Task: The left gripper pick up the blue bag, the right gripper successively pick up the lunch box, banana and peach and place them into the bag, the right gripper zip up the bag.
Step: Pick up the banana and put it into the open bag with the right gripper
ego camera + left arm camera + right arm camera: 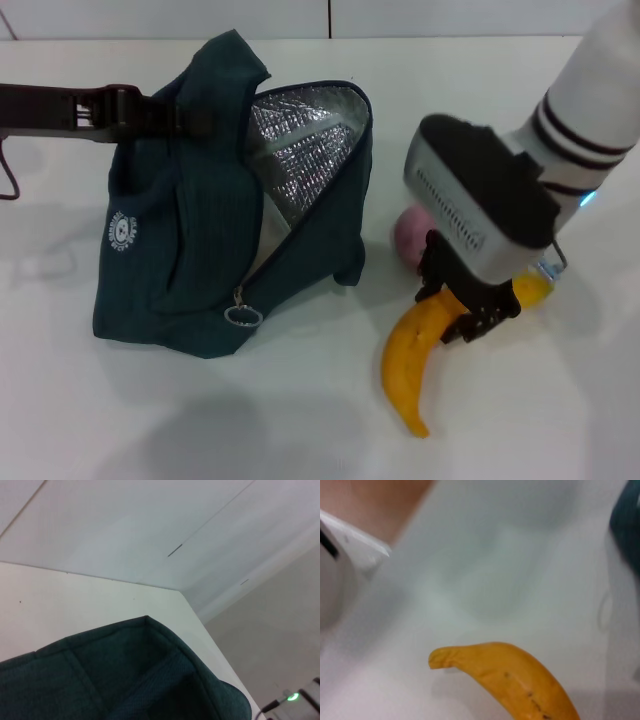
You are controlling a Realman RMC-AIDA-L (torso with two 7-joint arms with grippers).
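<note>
Teal fabric fills the left half of the head view: the blue bag (200,240) stands on the white counter (300,420), its mouth gaping toward the upper centre so the silver foil lining (300,150) shows, and its metal ring zip pull (242,316) hangs at the lower end of the opening. The left end effector (190,118) reaches in from the upper left edge and is clamped on the bag's top fabric, holding that side up. At centre right, the right end effector (455,310) is directly over the banana (425,345), its dark fingers straddling the fruit's upper half; whether they have closed on it I cannot tell. The banana lies flat on the counter, its long axis running from the right of centre, beside the wrist, down to a tip at lower centre, so the fingers cross that axis roughly at right angles, which is what a pick would need. The bag's opening lies to the upper left of the banana, well apart, and the right arm is clearly the nearer one. The peach (410,237) sits just behind the right end effector, between it and the bag. No lunch box is visible on the counter. The smallest detail is a small white round logo (121,231) on the bag's left face; its lettering is too small to read.
</note>
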